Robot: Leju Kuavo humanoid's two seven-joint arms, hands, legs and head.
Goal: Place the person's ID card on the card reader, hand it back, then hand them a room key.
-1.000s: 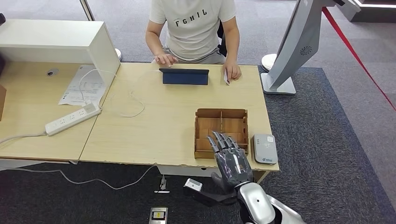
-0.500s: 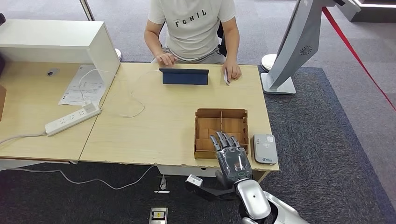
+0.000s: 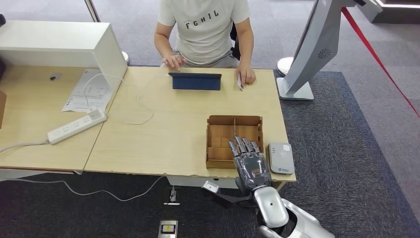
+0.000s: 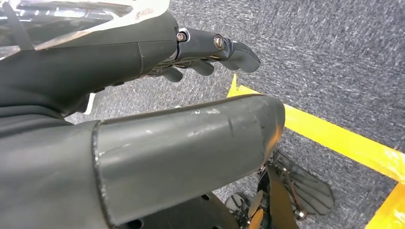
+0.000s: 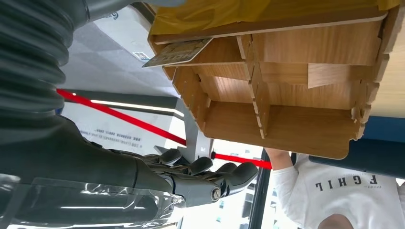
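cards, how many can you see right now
2. One white card is held upright in the person's hand at the table's far edge. Another card lies in the wooden box's compartment. More may be hidden behind the box's dividers or the right robot hand.

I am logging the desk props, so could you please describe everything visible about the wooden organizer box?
The wooden organizer box is an open-topped tray of thin, light-brown plywood with notched, interlocking joints and inner dividers forming several compartments. It sits flat near the table's front right edge, left of the grey card reader. One card lies in a compartment. The right hand hovers over its near side with its fingers apart.
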